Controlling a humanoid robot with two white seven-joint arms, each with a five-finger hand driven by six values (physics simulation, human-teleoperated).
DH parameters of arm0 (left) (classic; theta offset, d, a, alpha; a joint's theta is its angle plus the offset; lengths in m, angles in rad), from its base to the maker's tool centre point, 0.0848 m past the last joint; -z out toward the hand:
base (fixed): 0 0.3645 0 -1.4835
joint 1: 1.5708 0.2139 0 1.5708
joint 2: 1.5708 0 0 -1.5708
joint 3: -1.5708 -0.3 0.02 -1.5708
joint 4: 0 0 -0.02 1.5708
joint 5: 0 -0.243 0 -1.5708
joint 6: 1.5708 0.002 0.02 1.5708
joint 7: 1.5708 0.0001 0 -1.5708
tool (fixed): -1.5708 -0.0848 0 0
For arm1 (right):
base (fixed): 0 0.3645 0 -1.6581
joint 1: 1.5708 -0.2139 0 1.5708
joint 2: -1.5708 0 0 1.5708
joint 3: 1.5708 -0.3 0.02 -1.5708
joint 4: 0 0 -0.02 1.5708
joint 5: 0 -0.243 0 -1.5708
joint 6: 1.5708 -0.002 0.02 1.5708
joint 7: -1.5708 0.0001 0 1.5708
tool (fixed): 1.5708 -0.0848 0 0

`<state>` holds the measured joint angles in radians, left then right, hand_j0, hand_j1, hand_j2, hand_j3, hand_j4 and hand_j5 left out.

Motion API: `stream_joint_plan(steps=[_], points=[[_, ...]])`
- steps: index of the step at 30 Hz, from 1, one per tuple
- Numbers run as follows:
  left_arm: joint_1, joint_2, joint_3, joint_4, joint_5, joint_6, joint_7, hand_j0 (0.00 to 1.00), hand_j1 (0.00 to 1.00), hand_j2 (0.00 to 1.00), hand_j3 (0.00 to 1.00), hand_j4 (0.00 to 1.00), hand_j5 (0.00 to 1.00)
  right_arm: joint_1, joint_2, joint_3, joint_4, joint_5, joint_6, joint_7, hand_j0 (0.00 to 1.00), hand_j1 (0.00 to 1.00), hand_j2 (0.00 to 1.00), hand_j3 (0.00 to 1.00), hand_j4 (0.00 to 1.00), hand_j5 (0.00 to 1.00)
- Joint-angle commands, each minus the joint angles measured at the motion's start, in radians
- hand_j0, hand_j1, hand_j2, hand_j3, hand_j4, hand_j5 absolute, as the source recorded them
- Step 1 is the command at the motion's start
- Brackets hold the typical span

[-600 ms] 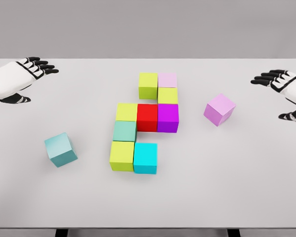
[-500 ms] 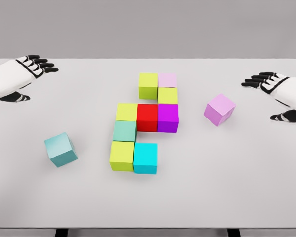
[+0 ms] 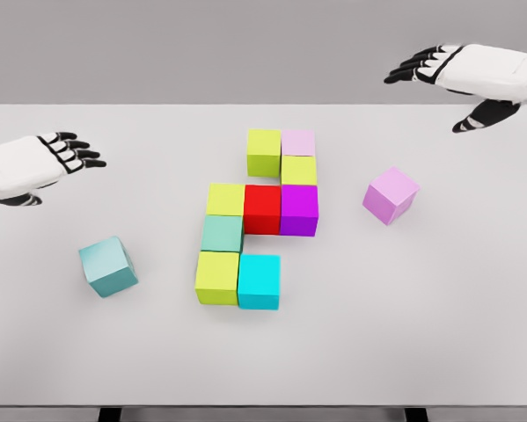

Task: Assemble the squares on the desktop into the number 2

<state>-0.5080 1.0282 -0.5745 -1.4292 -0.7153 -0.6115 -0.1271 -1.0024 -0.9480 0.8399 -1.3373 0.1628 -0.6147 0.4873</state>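
Observation:
Several coloured cubes sit joined mid-table: a lime cube (image 3: 264,151) and pale pink cube (image 3: 298,142) at the top, a lime one (image 3: 299,170) below, then lime (image 3: 225,200), red (image 3: 262,208) and purple (image 3: 299,210) in a row, a teal cube (image 3: 222,233), and lime (image 3: 217,277) with cyan (image 3: 259,281) at the bottom. A loose pink cube (image 3: 391,195) lies to the right and a loose teal cube (image 3: 108,265) to the left. My left hand (image 3: 65,151) hovers open at the left edge. My right hand (image 3: 430,66) is raised open at the upper right.
The white table (image 3: 421,334) has its front edge near the bottom of the view and its back edge against a grey wall.
My right hand rose and moved left, from table height at the right edge to above the back edge. My left hand dropped slightly toward the front. No cube moved.

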Motion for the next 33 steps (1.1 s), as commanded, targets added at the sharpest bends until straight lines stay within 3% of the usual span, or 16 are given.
stream_joint_plan(steps=[1, 3, 7, 9, 11, 18, 26, 32, 33], points=[[0.0, 0.041, -0.042, -0.045, 0.005, 0.001, -0.002, 1.0, 1.0, 1.0, 1.0, 1.0, 1.0, 0.001, 0.053, 0.133, 0.119, -0.014, 0.004, 0.101, 1.0, 1.0, 1.0, 1.0, 1.0, 1.0], [0.0, 0.069, -0.062, -0.059, 0.007, 0.001, -0.002, 1.0, 1.0, 1.0, 1.0, 1.0, 1.0, -0.03, 0.153, 0.146, 0.236, -0.012, 0.004, 0.124, 1.0, 1.0, 1.0, 1.0, 1.0, 1.0], [0.0, 0.093, -0.09, -0.085, 0.007, 0.001, -0.002, 1.0, 1.0, 1.0, 1.0, 1.0, 1.0, -0.113, 0.176, 0.255, 0.308, -0.011, 0.004, 0.124, 1.0, 1.0, 1.0, 1.0, 1.0, 1.0], [0.002, 0.108, -0.111, -0.111, 0.007, 0.001, -0.002, 1.0, 1.0, 1.0, 1.0, 1.0, 1.0, -0.117, 0.198, 0.278, 0.346, -0.003, 0.004, 0.124, 1.0, 1.0, 1.0, 1.0, 1.0, 1.0], [0.002, 0.112, -0.128, -0.123, 0.007, 0.001, -0.003, 1.0, 1.0, 1.0, 1.0, 1.0, 1.0, -0.114, 0.198, 0.317, 0.346, 0.009, 0.004, 0.124, 1.0, 1.0, 1.0, 1.0, 1.0, 1.0], [0.002, 0.112, -0.185, -0.155, 0.008, 0.001, -0.005, 1.0, 1.0, 1.0, 1.0, 1.0, 1.0, -0.096, 0.239, 0.318, 0.345, 0.041, 0.004, 0.124, 1.0, 1.0, 1.0, 1.0, 1.0, 1.0], [0.005, 0.148, -0.183, -0.226, 0.04, 0.001, -0.003, 1.0, 1.0, 1.0, 1.0, 1.0, 1.0, -0.059, 0.27, 0.318, 0.363, 0.09, 0.004, 0.124, 0.99, 0.99, 0.99, 0.99, 0.99, 0.99], [0.009, 0.159, -0.186, -0.235, 0.071, 0.001, -0.003, 1.0, 1.0, 1.0, 1.0, 1.0, 1.0, -0.056, 0.298, 0.312, 0.408, 0.096, 0.004, 0.124, 0.99, 0.99, 0.99, 0.99, 0.99, 0.99], [0.009, 0.162, -0.194, -0.234, 0.088, 0.001, -0.003, 1.0, 1.0, 1.0, 1.0, 1.0, 1.0, -0.056, 0.298, 0.312, 0.408, 0.098, 0.004, 0.124, 0.94, 0.94, 0.94, 0.94, 0.94, 0.94]])
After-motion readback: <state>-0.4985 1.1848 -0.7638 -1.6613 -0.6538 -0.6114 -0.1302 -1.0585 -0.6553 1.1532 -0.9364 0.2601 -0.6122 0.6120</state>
